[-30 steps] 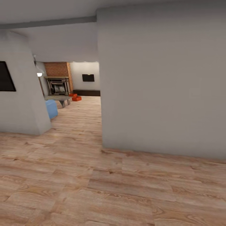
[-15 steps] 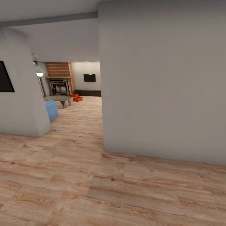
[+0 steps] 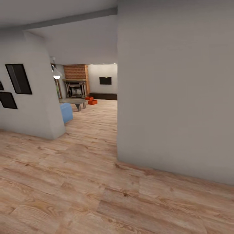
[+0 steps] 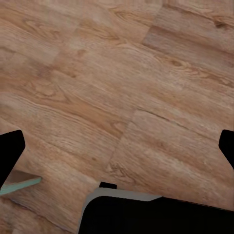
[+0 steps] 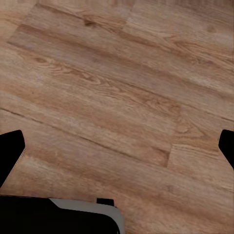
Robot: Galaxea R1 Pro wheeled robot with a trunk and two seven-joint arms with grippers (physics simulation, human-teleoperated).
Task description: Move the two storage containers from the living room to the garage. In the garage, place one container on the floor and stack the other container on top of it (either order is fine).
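Observation:
Two orange-red storage containers (image 3: pixel 92 102) (image 3: pixel 88 98) sit on the light wood plank floor far off in the living room, seen through the opening between two walls. They lie side by side in front of the fireplace (image 3: pixel 76 88) and the red brick chimney (image 3: pixel 76 71). In the left wrist view my left gripper (image 4: pixel 118 146) is open over bare planks, its dark fingertips (image 4: pixel 9 152) wide apart. My right gripper (image 5: pixel 118 146) is likewise open above the planks, with nothing between its fingertips (image 5: pixel 9 151).
A large pale wall (image 3: pixel 175 91) fills the right, its corner near the middle. A second wall (image 3: pixel 32 97) with dark frames stands at the left. Beyond it are a blue seat (image 3: pixel 66 112), a low grey table (image 3: pixel 74 101) and a long dark bench (image 3: pixel 104 96).
The whole head view has shifted: the opening and the living room now sit further right and more of the left wall's frames shows. That is the camera moving, not the things.

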